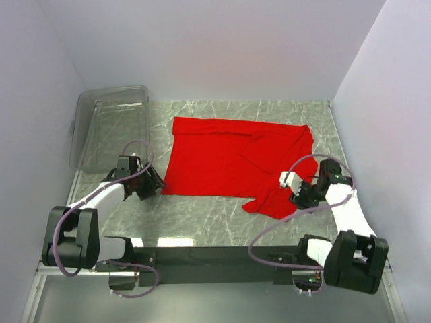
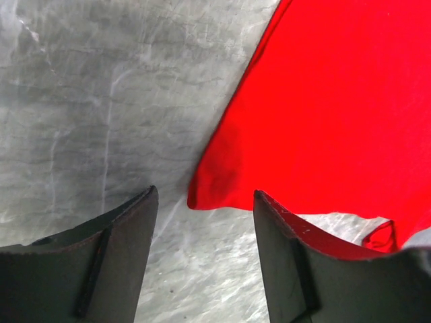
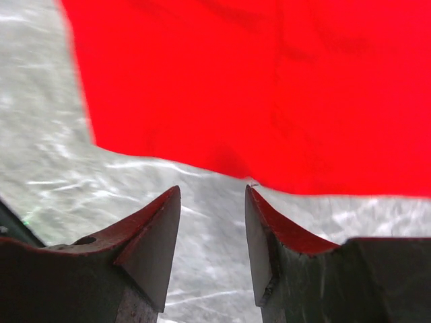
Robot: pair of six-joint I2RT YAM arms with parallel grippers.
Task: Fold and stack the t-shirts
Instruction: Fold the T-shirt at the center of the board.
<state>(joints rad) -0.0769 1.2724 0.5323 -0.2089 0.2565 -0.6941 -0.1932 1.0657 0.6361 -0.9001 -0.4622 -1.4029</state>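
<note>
- Jaws of both grippers stand apart and grasp nothing. In the top view, the left gripper (image 1: 149,183) sits at the near left corner of the red t-shirt (image 1: 236,161). The right gripper (image 1: 300,195) sits at its near right part, where the cloth is bunched. The shirt lies mostly flat in the middle of the table (image 1: 202,219). A clear plastic bin (image 1: 111,124) stands at the far left, apart from the shirt.
- Left wrist view: the fingers are released. The corner of the shirt lies just ahead of the gap, not yet between them.
- Right wrist view: the fingers are parted with bare table between them. The edge of the shirt lies just beyond the tips.
- Handling, as I judge: the cloth is soft, light and limp, so it will sag and wrinkle. It is best to pinch it at the corners or the hem, with both sides together.
- The surface is grey, marble-patterned and looks smooth, so the cloth may slide. Plain pale walls close the table on three sides, near to the right arm.
</note>
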